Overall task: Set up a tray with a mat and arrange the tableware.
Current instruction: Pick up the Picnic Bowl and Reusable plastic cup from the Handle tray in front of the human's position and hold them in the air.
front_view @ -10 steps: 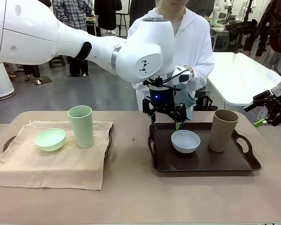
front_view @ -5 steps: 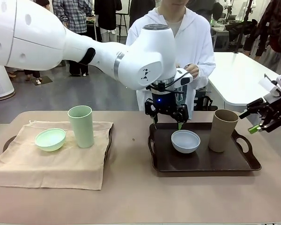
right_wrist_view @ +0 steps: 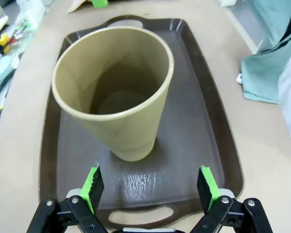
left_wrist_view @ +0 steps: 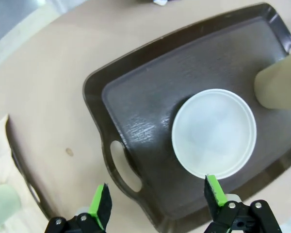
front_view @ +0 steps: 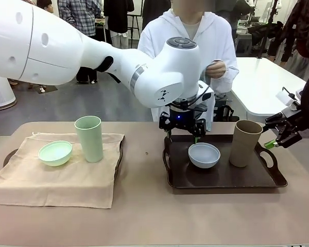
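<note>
Since the left gripper hangs open and empty, it should straddle the rim of the pale bowl before closing.

Left, on the beige mat: mint bowl, pale green cup. Right, on the dark brown tray: bluish-white bowl, tan cup (both cups upright).

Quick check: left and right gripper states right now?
Left gripper: open, holding nothing, near the bluish-white bowl.
Right gripper: open, holding nothing, facing the tan cup.
</note>
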